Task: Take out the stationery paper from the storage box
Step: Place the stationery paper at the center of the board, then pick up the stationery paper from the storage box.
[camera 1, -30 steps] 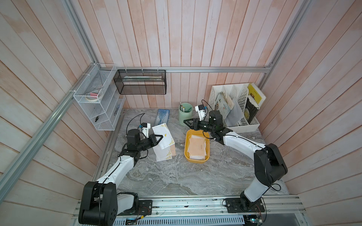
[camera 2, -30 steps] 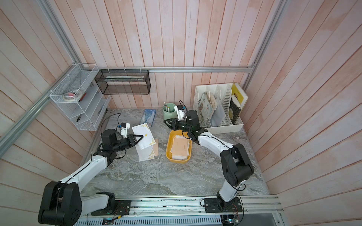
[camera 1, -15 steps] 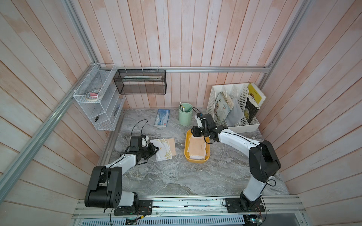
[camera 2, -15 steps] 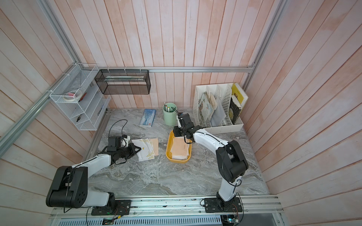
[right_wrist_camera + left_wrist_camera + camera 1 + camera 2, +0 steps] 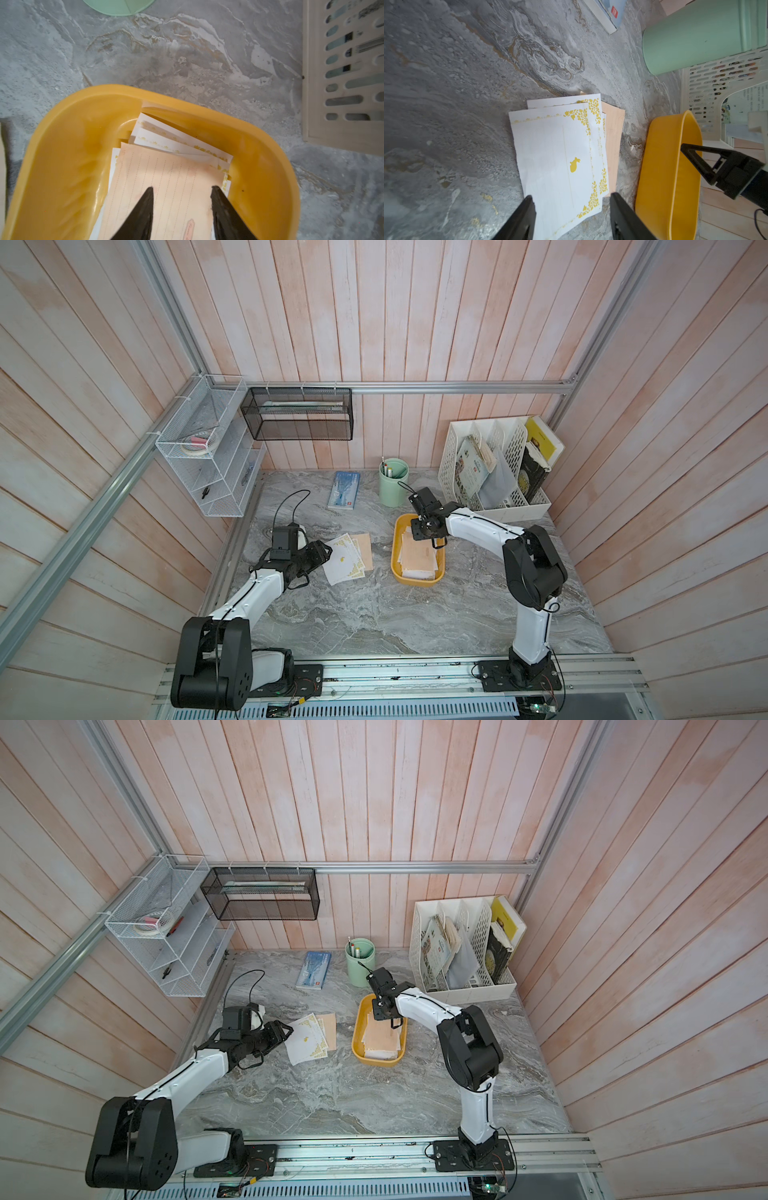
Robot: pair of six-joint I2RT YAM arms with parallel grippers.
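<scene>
The storage box (image 5: 415, 581) (image 5: 376, 1061) is a mustard-yellow tub at the table's middle. It holds stationery paper (image 5: 419, 560) (image 5: 166, 176), a lined peach sheet lying over white gold-bordered ones. My right gripper (image 5: 430, 538) (image 5: 182, 188) hangs open over the box's far end, its tips just above the peach sheet and holding nothing. To the box's left, more stationery sheets (image 5: 349, 558) (image 5: 560, 155), white with gold corners over peach, lie flat on the table. My left gripper (image 5: 326, 549) (image 5: 571, 197) stands open at their near-left edge, the jaws astride the top sheet's edge and apart from it.
A green pen cup (image 5: 392, 483) and a blue booklet (image 5: 344, 490) stand behind the box. A white file organizer (image 5: 494, 468) fills the back right corner. A black mesh basket (image 5: 297, 414) and a white wire shelf (image 5: 203, 448) hang on the walls.
My left gripper carried the raised sheets down onto the table and opened, letting them go. My right gripper moved from behind the box to over its far end.
</scene>
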